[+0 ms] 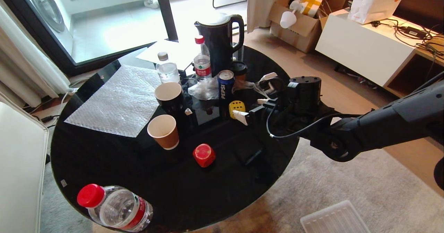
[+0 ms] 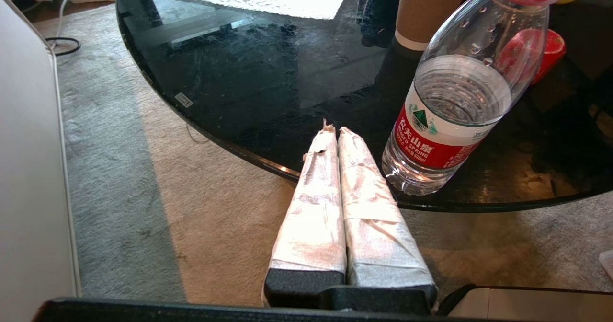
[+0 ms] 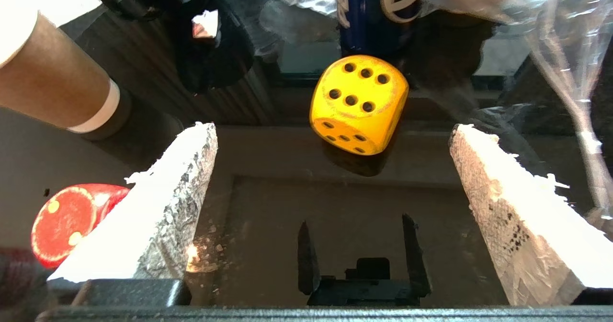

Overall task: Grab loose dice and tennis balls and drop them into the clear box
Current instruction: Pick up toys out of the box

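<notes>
A yellow die (image 1: 237,107) rests on the round black glass table (image 1: 114,170), just in front of a Pepsi can (image 1: 226,87). My right gripper (image 1: 252,109) reaches in from the right, low over the glass and open. In the right wrist view the yellow die (image 3: 359,104) lies just beyond the right gripper (image 3: 334,129), roughly centred between the taped fingers and touching neither. A red die (image 1: 204,155) sits nearer the table's front. My left gripper (image 2: 334,130) hangs shut and empty by the table's near edge. No tennis balls are in view.
Two paper cups (image 1: 163,130), a black kettle (image 1: 220,42), water bottles (image 1: 116,208), crumpled plastic film (image 1: 204,87) and a white plug (image 1: 269,78) crowd the table. Bubble wrap (image 1: 118,101) covers its left. A ribbed clear box stands on the rug.
</notes>
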`<state>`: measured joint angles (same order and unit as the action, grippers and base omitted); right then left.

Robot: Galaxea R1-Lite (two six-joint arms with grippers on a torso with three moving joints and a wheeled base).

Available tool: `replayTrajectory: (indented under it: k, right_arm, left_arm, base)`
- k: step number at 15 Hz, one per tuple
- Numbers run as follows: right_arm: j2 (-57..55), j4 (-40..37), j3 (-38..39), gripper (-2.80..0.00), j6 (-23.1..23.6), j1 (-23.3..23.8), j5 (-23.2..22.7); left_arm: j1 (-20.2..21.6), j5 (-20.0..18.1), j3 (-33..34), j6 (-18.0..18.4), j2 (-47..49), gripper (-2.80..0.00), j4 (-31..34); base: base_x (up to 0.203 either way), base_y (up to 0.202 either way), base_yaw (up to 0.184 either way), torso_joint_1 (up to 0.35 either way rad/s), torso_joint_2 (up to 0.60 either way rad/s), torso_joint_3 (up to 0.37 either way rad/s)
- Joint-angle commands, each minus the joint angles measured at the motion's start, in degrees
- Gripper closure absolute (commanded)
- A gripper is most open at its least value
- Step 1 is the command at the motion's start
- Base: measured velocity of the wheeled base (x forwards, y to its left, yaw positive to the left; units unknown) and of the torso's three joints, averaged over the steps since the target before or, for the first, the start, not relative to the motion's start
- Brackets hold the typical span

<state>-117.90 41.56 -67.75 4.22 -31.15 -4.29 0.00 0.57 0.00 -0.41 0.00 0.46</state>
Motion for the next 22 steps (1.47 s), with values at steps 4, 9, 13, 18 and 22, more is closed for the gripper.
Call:
replayTrajectory:
  k: [4,9,13,18,22]
  right_arm:
    - [1.1,0.4,1.3,-2.8,-0.2,-0.1,0.1]
    - [1.1,1.2,2.0,-2.8,-0.2,-0.1,0.1]
    - [1.1,2.0,3.3,-2.8,0.0,-0.1,0.1]
    - [0.4,2.0,3.2,-2.8,0.0,-0.2,0.5]
    - [-3.4,2.0,0.9,-2.8,-0.2,-0.2,3.5]
  left_arm:
    - [0.0,0.0,0.1,0.0,0.0,0.0,0.0]
    - [0.0,0.0,0.0,0.0,0.0,0.0,0.1]
    - [0.0,0.0,0.0,-0.1,0.0,0.0,0.0]
    - [0.0,0.0,0.0,-0.1,0.0,0.0,0.0]
    - [0.0,0.0,0.0,-0.2,0.0,0.0,0.1]
  base:
    - [0.0,0.0,0.0,0.0,0.0,0.0]
    - [0.098,0.0,0.0,0.002,0.0,0.002]
    - [0.0,0.0,0.0,0.0,0.0,0.0]
    - [0.0,0.0,0.0,0.0,0.0,0.0]
    - [0.0,0.0,0.0,0.0,0.0,0.0]
